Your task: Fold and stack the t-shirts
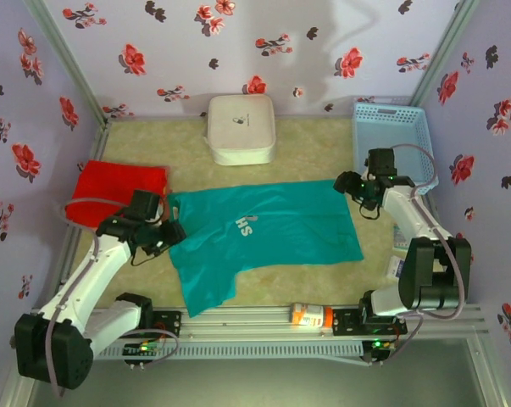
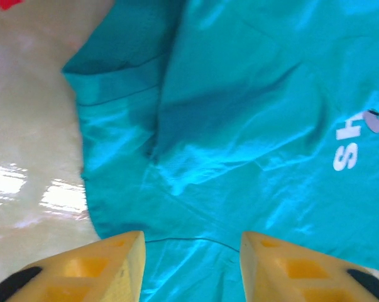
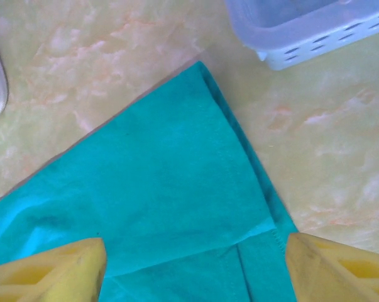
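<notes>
The teal t-shirt (image 1: 272,233) lies spread flat, its long axis running from one gripper to the other: the sleeve and neck end is under the left gripper (image 2: 192,267) and the hem end under the right gripper (image 3: 195,270). One sleeve trails toward the arm bases on the left gripper's near side. The left gripper is released, its yellow wedge fingers (image 2: 107,267) moderately apart above wrinkled, slightly glossy teal cloth, with nothing pinched; white print letters sit ahead and to its right. The right gripper is spread wide and empty over the smooth, stitched hem corner, with the light-blue mesh basket (image 3: 315,31) just beyond it. The red t-shirt (image 1: 119,191) lies as a rough rectangle ahead and left of the left gripper, on the pale marbled mat (image 1: 323,144)
</notes>
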{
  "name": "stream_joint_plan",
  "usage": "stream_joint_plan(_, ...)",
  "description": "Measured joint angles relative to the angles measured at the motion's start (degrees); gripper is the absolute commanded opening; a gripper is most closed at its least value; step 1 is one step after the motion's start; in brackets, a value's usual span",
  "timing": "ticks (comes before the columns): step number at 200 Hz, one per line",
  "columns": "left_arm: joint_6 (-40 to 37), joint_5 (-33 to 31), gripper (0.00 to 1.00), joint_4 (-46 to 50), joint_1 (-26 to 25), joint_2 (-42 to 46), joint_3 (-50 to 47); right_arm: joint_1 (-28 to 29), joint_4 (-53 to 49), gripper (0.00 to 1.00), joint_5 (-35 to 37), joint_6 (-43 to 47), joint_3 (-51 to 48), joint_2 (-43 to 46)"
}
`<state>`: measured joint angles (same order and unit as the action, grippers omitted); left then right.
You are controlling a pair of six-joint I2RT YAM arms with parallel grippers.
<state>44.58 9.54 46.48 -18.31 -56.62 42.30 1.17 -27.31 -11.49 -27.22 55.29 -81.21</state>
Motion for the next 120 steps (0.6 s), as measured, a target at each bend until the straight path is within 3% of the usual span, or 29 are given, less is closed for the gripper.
stream_joint_plan(48, 0.02, -4.39, 0.31, -7.19, -16.15, -4.81, 1.05, 2.01, 0.92, 0.75, -1.01, -1.77, -5.18, 0.66)
stream_joint_plan(120, -6.34, -14.1, 0.33, -11.37, -26.05, -25.9, 8.79, 2.23, 2.75, 0.75, -1.31, -2.8, -6.14, 0.63)
